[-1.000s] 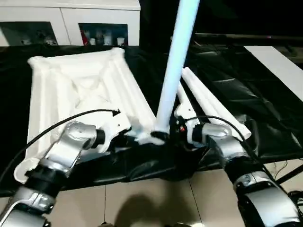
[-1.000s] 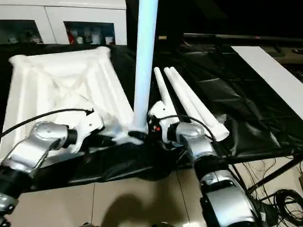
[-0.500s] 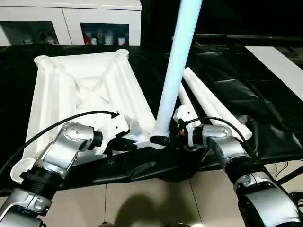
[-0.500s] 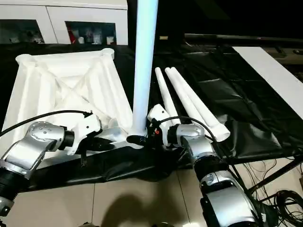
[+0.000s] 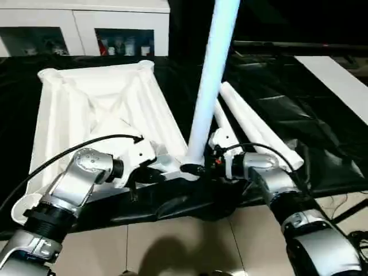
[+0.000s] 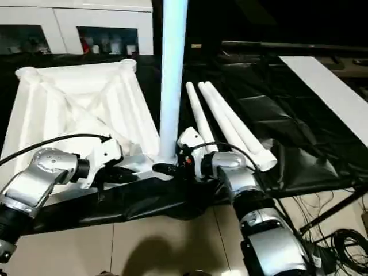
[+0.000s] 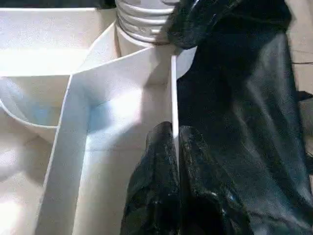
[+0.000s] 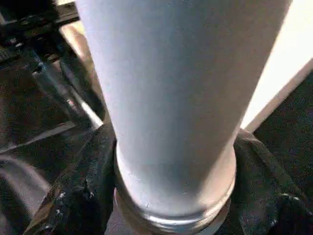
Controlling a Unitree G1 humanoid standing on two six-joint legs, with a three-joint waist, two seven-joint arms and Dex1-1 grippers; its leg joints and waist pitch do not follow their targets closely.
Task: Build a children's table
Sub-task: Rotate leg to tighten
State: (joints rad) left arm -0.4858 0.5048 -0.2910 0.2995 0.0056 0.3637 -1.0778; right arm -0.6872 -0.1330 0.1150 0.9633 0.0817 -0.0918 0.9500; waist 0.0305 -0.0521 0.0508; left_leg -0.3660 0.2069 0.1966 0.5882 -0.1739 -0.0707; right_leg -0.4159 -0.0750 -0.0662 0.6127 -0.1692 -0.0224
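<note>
We are steadying the table top [image 5: 98,109], lying ribs-up on the black-draped table [image 5: 299,109], by its near rim: our left gripper [image 7: 175,147] is clamped onto that thin edge wall. Our right gripper [image 8: 171,196] is closed around the base of the upright leg [image 5: 208,86], which is standing in the near right corner socket [image 7: 144,22]. Three spare legs [image 6: 230,123] are lying just beside the top, towards the right edge. The threads are looking only partly engaged, so if we are tilting the leg while turning, it is risking cross-threading or popping out. The top is lying close to the near edge.
</note>
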